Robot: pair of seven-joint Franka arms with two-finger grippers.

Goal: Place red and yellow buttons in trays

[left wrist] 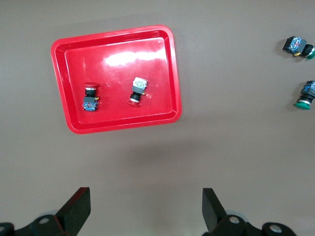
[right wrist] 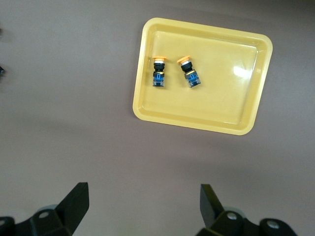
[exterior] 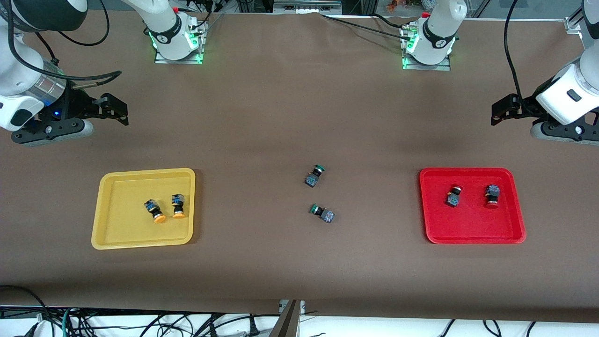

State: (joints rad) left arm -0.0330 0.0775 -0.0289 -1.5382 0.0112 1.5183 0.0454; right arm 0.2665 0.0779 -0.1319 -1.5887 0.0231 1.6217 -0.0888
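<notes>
Looks like the sorting itself is done. Both tiny yellow-orange-capped push-button switches (exterior: 154,210) (exterior: 177,206) lie on their sides inside the shallow yellow plastic tray (exterior: 107,210), just beside each other, caps toward the front camera. Over at the left arm's end of the table, the shallow red plastic tray (exterior: 430,210) holds the two red-capped switches (exterior: 453,196) (exterior: 491,196), also on their sides and a bit apart.

Between the two trays, on the brown table cover (exterior: 281,117), sit two green-capped switches (exterior: 314,176) (exterior: 322,213). Those aren't part of the job, so I'd leave them alone.

The right gripper (exterior: 122,111) hangs over the bare cover farther from the front camera than the yellow tray, fingers spread wide, nothing in them. The left gripper (exterior: 497,112) does the same on the red tray's side: wide, empty, well apart from it.

So my read is that the step in hand is just staying clear. Doing that well means keeping both arms high and off the trays so nothing gets bumped, and not reaching toward the middle, since a stray pass could knock a green one or nudge a tray rim.
</notes>
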